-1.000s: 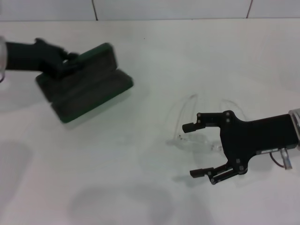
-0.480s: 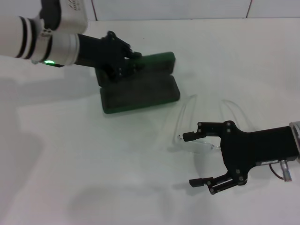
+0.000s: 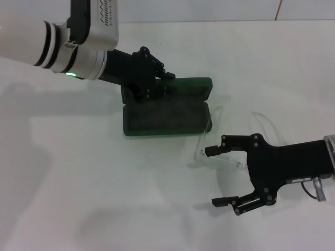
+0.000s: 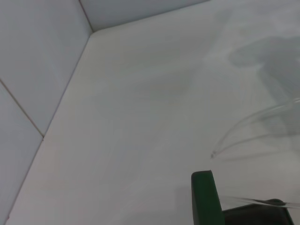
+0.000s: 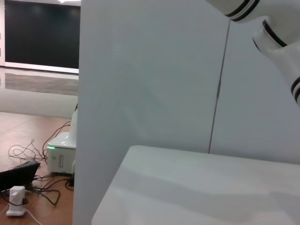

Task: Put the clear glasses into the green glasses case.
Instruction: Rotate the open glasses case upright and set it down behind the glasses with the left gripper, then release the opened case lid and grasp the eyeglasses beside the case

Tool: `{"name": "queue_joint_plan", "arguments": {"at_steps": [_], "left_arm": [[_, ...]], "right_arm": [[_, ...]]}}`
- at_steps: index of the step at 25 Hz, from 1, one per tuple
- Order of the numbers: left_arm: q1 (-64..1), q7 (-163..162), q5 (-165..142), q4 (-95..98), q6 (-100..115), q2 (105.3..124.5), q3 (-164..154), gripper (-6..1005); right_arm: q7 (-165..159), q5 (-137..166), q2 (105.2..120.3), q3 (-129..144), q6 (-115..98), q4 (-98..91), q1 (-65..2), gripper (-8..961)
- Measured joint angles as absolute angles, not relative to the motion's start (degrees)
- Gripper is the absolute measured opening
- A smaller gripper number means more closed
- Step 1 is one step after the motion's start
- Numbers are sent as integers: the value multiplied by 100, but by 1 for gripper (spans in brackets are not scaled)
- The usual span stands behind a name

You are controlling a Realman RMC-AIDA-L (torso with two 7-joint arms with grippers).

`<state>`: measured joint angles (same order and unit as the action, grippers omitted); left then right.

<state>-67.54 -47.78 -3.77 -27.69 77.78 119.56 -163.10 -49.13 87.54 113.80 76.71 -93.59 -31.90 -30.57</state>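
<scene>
The green glasses case (image 3: pixel 165 119) lies open at mid-table, its lid (image 3: pixel 189 89) raised at the back. My left gripper (image 3: pixel 155 79) is shut on the middle of the lid. One corner of the case (image 4: pixel 206 199) shows in the left wrist view, with the thin arms of the clear glasses (image 4: pixel 248 127) beyond it. The clear glasses (image 3: pixel 224 158) rest on the white table just right of the case, one arm (image 3: pixel 208 125) reaching up beside the case's end. My right gripper (image 3: pixel 213 177) stands open, its upper finger (image 3: pixel 212 151) at the glasses' front.
The white table (image 3: pixel 104 198) stretches out in front and to the left of the case. A tiled white wall (image 3: pixel 193 9) runs along the back edge. The right wrist view shows a white partition (image 5: pixel 150 70) and a floor with cables (image 5: pixel 28 164).
My left arm has carried the open case rightward across the table until its end sits next to the glasses. The right gripper has stayed open in nearly the same place.
</scene>
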Motion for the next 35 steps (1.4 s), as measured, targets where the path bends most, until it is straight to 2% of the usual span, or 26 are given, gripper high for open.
{"name": "queue_joint_plan", "arguments": {"at_steps": [5,11,15,17,21,23,26,31,35], "left_arm": [[-6757,-4829,-273,-2802,7750,11958,-16303,302],[-6692,-4930,-24,-2898,7907,11957,-16303,444],[-6410,-4911,929,-3144,8618,11940,-16303,538],[-6135,-4904,1479,-3266,9017,11903,-16303,551],[-5614,-4904,2266,-3238,9202,11828,-16303,576],[-5429,-4928,2529,-3229,9285,11825,-16303,576],[-5167,-4963,2857,-3227,9470,11832,-16304,576],[-4930,-5043,3145,-3225,9607,11829,-16304,575],[-4914,-5099,3171,-3225,9625,11827,-16304,575]], "right_arm": [[-4967,8732,11327,7669,-9334,-3221,-3062,871],[-5325,8733,11258,7443,-9320,-3380,-3074,870],[-6292,8888,11100,7374,-9256,-3984,-3087,871],[-7108,9297,11007,7371,-9237,-4537,-3118,871],[-8757,10528,10958,7363,-9281,-5674,-3297,871],[-9496,11213,10996,7360,-9330,-6149,-3452,870],[-10284,12163,11141,7370,-9420,-6536,-3758,870],[-10660,13398,11529,7497,-9456,-6595,-4177,860],[-10814,13585,11578,8133,-9323,-6520,-4270,822]]}}
